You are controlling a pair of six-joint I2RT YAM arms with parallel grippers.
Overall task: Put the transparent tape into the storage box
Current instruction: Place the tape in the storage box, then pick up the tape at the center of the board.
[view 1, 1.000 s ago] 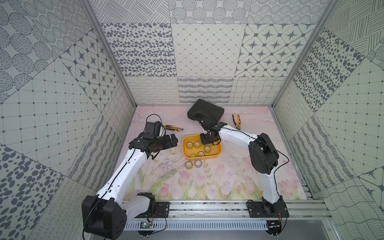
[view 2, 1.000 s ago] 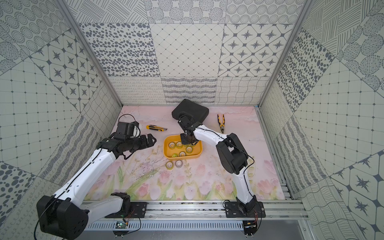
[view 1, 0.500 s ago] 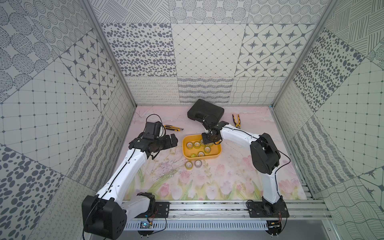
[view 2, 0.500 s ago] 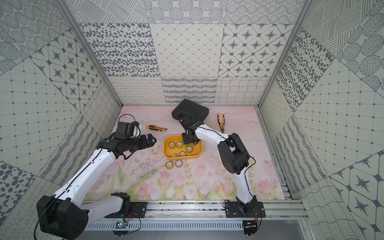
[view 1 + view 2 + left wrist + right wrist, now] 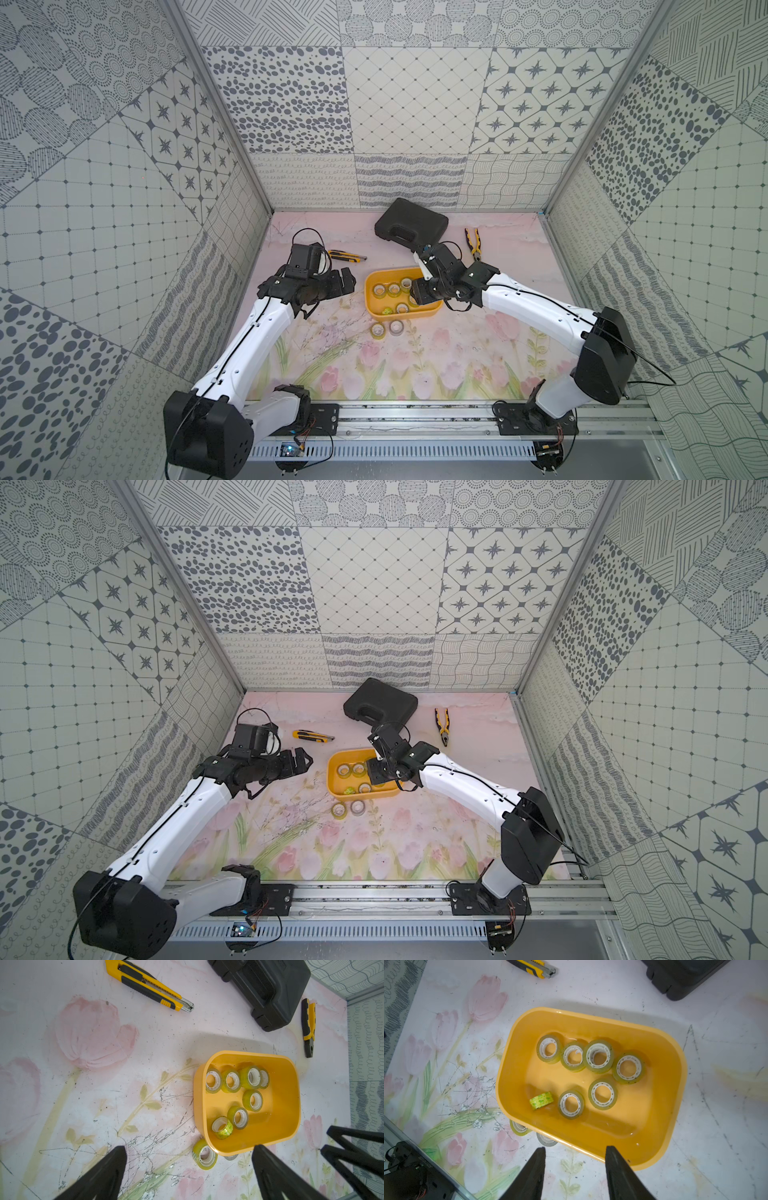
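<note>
**Top views.** Risk, as I judge it: two loose rolls (image 5: 377,331) are lying flat on the bench just beside the box (image 5: 370,291) wall facing the near edge. A finger coming down there could be catching the rim and shoving or tipping the box. The box is sitting mid-bench, a little toward the far edge. The right end effector (image 5: 417,293) is hovering over the box end nearest the right edge, jaws apart, nothing in them. The loose rolls are lying lower, toward the near edge. The left end effector (image 5: 345,282) is hanging open and empty beside the box's left-edge side, apart from it. Both arms going for that pair could be colliding.

**Left wrist.** Seven stored rolls (image 5: 246,1098) are sitting in the box. One loose roll is tucked at the box's corner, just ahead of the open fingers (image 5: 108,1176). The second is mostly hidden behind the wall, so a grasp there would be going half blind.

**Right wrist.** The pair is lying side by side: closing on one could be knocking the other away. Both are showing just outside the wall, partly under the rim, close to one fingertip.
</note>
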